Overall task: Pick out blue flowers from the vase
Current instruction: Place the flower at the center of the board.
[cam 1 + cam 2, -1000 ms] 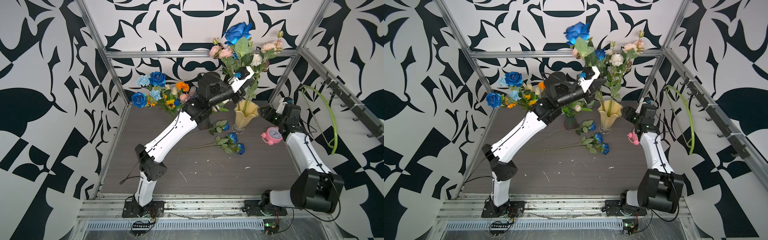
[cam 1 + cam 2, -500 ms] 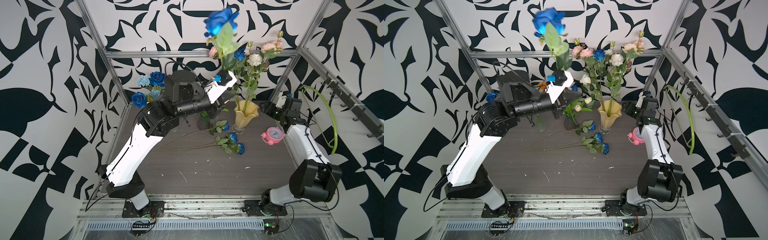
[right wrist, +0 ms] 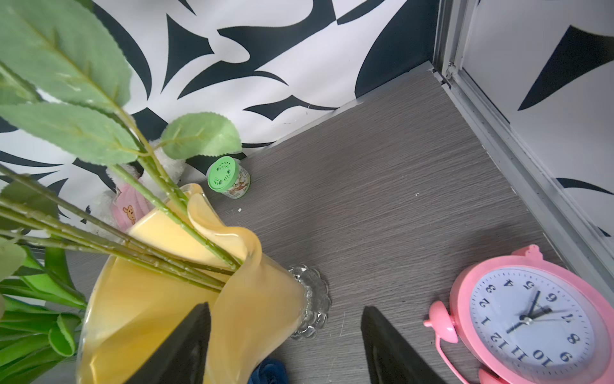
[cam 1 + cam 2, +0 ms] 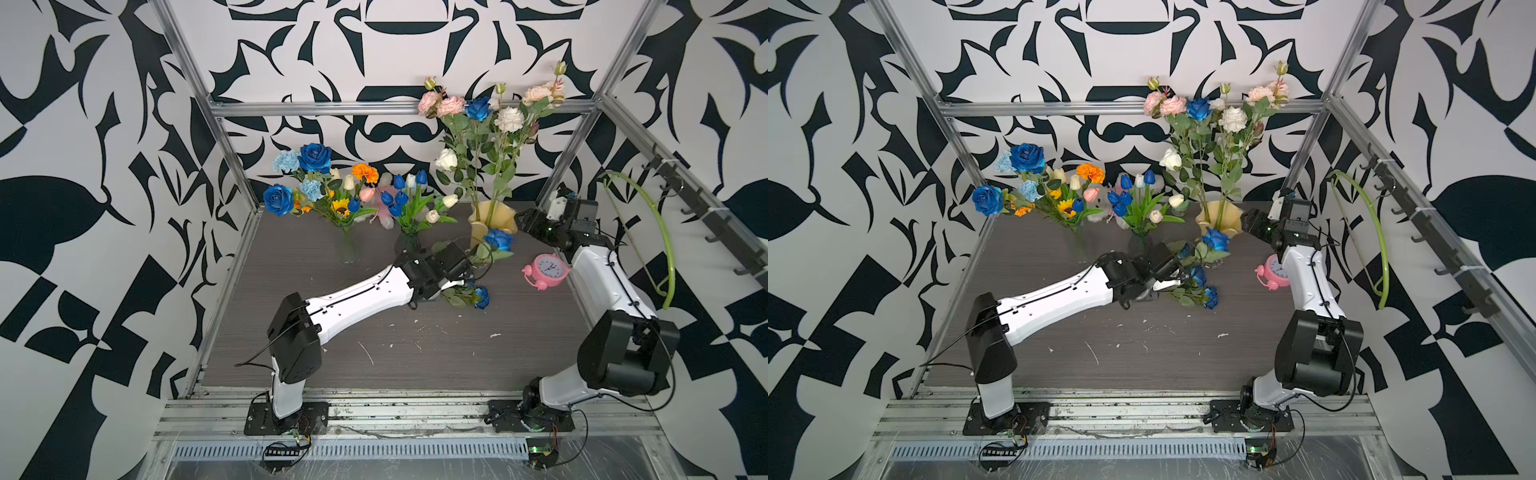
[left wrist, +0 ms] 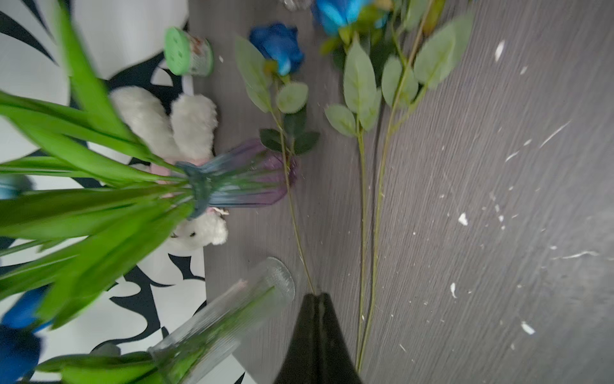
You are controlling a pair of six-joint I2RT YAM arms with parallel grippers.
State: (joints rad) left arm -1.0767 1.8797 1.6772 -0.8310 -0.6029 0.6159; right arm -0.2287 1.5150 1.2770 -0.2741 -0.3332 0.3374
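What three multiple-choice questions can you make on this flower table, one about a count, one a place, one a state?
1. How many blue roses stand in the yellow vase?
A) none B) one C) three
2. Where is the pink alarm clock?
A) inside the yellow vase B) on the table, near the right arm C) among the tulips
3. How is the left gripper?
A) wide open B) out of view C) shut on a rose stem

1 B: only one blue bloom shows among its flowers.
2 B: both top views show it on the wood beside that arm.
3 C: in the left wrist view the closed fingers pinch the stem.
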